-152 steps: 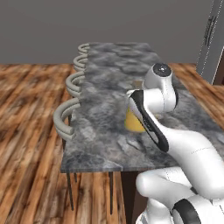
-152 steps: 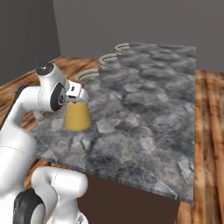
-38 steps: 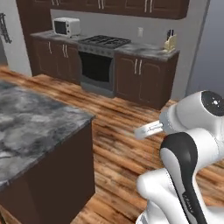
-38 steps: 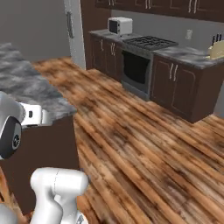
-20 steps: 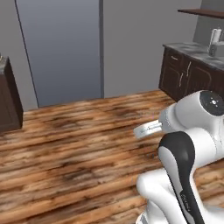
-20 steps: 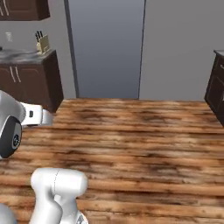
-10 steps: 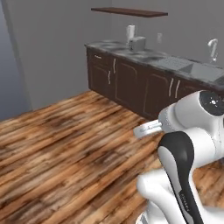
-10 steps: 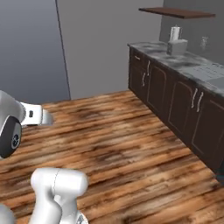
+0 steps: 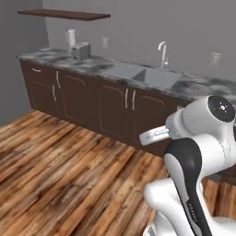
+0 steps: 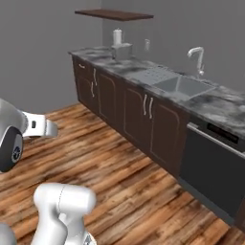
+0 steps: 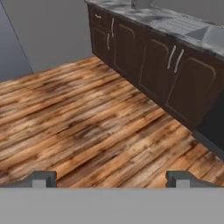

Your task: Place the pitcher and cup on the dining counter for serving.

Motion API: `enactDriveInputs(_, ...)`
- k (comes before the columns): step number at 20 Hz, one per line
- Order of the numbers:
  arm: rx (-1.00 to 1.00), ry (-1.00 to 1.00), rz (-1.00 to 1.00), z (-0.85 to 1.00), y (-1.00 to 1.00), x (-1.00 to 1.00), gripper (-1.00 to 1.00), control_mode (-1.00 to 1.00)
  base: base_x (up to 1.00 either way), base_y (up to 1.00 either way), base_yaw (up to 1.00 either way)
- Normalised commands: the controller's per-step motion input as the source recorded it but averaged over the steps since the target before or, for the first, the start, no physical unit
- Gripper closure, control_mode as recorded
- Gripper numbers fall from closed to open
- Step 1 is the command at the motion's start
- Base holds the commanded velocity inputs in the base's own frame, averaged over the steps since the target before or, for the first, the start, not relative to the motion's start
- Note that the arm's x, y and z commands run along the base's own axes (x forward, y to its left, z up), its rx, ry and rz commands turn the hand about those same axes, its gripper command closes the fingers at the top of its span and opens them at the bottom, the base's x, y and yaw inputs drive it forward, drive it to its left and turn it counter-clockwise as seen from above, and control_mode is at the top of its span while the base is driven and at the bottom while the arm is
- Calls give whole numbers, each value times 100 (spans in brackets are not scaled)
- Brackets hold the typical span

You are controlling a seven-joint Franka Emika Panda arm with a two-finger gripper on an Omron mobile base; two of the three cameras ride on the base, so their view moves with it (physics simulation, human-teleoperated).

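The pitcher, the cup and the dining counter are out of view. My gripper (image 11: 112,178) is open, its two dark fingertips (image 11: 43,178) set wide apart with nothing between them. It looks down over bare wooden floor (image 11: 87,127) toward a row of dark cabinets (image 11: 170,78). The arm is folded close above the base, its white elbow (image 9: 216,115) at the right of the left base view.
A marbled worktop (image 9: 64,57) with a sink (image 9: 147,76) and faucet (image 9: 162,50) runs along the wall over dark cabinets (image 10: 143,115). A dishwasher (image 10: 210,162) stands at its right end. A small appliance (image 10: 119,48) sits under a wall shelf (image 10: 115,14). Wooden floor (image 9: 60,175) lies open before it.
The whole picture has swung round with the base: from the dining counter, past a stove and a tall grey fridge, to the sink worktop. The arm keeps its folded pose.
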Motion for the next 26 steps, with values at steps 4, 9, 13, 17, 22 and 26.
enactDriveInputs(4, 0, 0, 0, 0, 0, 0, -100, 100, 58, -40, -57)
enactDriveInputs(9, 0, 0, 0, 0, 0, 0, -100, 100, 61, -30, -58)
enactDriveInputs(13, 0, 0, 0, 0, 0, 0, -100, 100, 75, -12, -55)
enactDriveInputs(17, 0, 0, 0, 0, 0, 0, -100, 100, 73, -12, -54)
enactDriveInputs(22, 0, 0, 0, 0, 0, 0, -100, 100, 82, -4, -51)
enactDriveInputs(26, 0, 0, 0, 0, 0, 0, -100, 100, 97, -3, -36)
